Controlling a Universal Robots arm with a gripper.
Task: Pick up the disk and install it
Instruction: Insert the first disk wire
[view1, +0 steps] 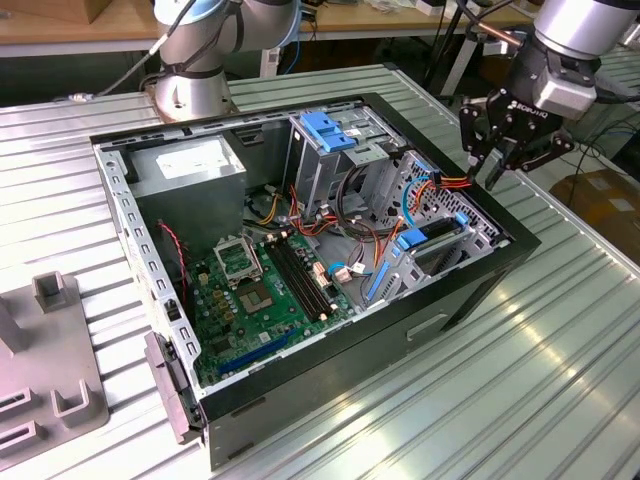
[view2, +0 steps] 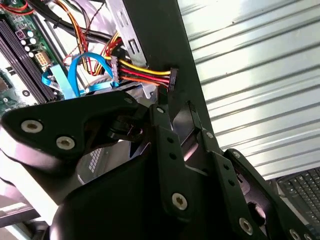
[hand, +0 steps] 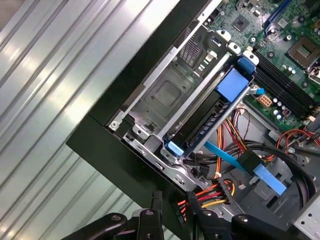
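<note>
The disk (view1: 437, 233) stands on edge in the drive cage at the case's corner on the exterior view's right, with its bright blue bracket around it. In the first wrist view the disk (hand: 199, 129) sits in the metal cage, a blue tab at each end. My gripper (view1: 485, 177) hangs above the case's black rim, just beyond that cage, open and holding nothing. In both wrist views my gripper (hand: 174, 206) (view2: 176, 107) points at the rim beside a red, yellow and black cable plug (view2: 171, 79).
The open computer case (view1: 470, 290) lies on a ribbed metal table (view1: 560, 370). Inside are a grey power-supply box (view1: 190, 170), the green motherboard (view1: 265, 285), a blue clip (view1: 325, 130) and loose cables (hand: 235, 160). A grey fixture (view1: 50, 345) stands at the exterior view's left.
</note>
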